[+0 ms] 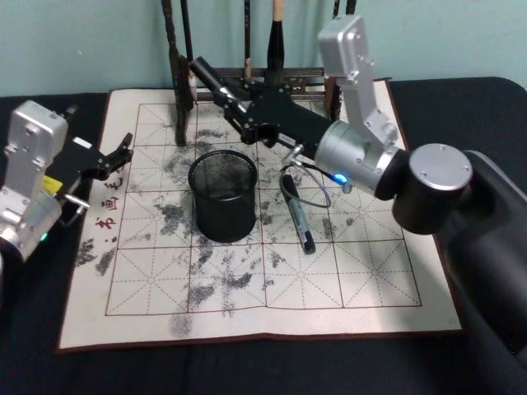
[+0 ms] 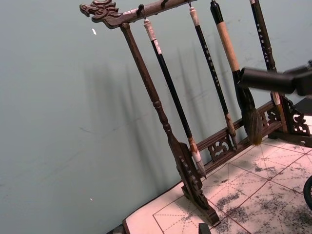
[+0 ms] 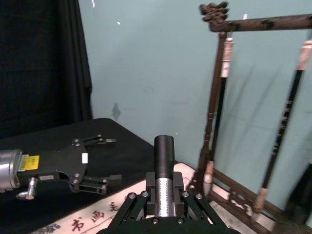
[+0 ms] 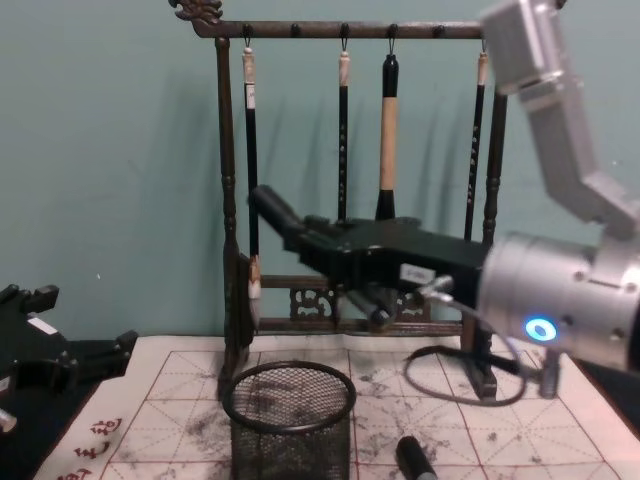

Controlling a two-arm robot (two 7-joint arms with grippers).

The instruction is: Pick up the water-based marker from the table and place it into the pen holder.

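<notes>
My right gripper (image 1: 236, 105) is shut on the water-based marker (image 1: 210, 81), a dark pen with a silver band. It holds the marker tilted in the air, behind and above the pen holder (image 1: 223, 194). The right wrist view shows the marker (image 3: 164, 168) sticking up between the fingers (image 3: 130, 196). In the chest view the marker (image 4: 276, 213) hangs well above the black mesh pen holder (image 4: 289, 420), in front of the brush rack. My left gripper (image 1: 123, 153) rests open at the mat's left edge, holding nothing.
A second dark pen (image 1: 298, 220) lies on the ink-stained calligraphy mat (image 1: 329, 271), right of the holder. The tall wooden brush rack (image 4: 350, 30) with hanging brushes stands along the mat's back edge. A grey cable (image 1: 318, 188) loops under my right wrist.
</notes>
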